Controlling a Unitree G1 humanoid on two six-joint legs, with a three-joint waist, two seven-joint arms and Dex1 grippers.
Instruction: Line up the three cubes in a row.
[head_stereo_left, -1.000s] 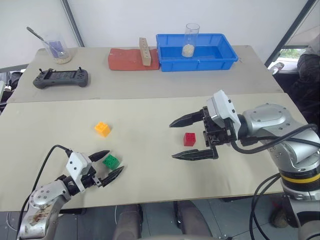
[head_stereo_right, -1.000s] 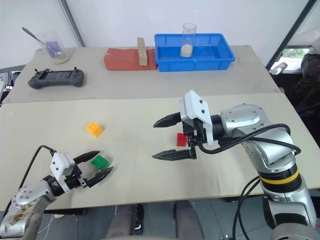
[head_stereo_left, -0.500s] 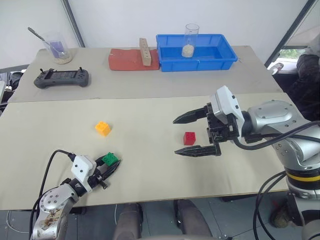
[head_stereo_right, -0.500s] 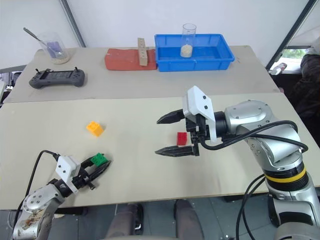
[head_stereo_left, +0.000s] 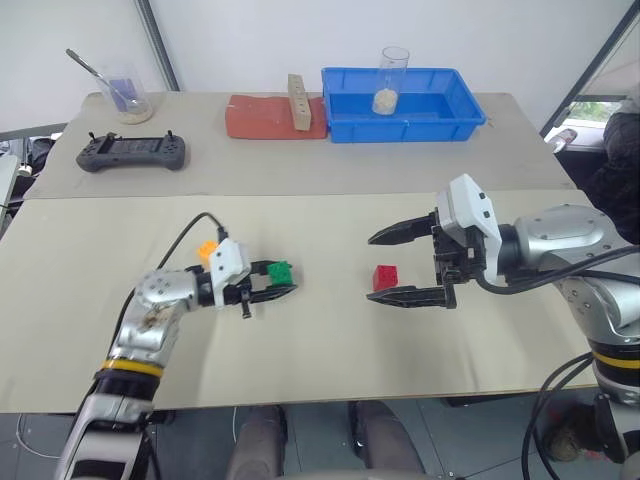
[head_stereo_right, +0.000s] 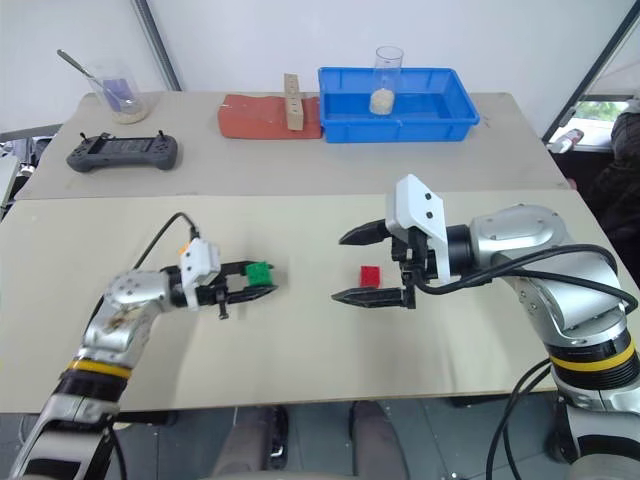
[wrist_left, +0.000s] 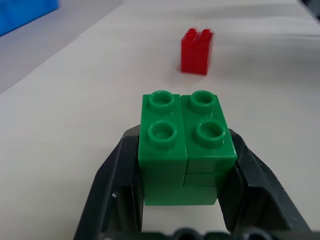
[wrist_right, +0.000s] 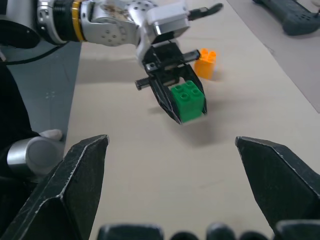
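Beige table (head_stereo_left: 330, 370) lies bare toward its near edge and between the arms, leaving open room around the cubes. Three cubes in all: one orange cube (head_stereo_left: 206, 250) just behind the left gripper (head_stereo_left: 285, 284), one green cube (head_stereo_left: 279, 271) clamped between its closed fingers (wrist_left: 117, 175), studs up, and one red cube (head_stereo_left: 385, 277) resting below the right gripper (head_stereo_left: 381, 268), whose fingers (wrist_right: 75, 180) stand wide apart, gripping nothing. White wall backs the room.
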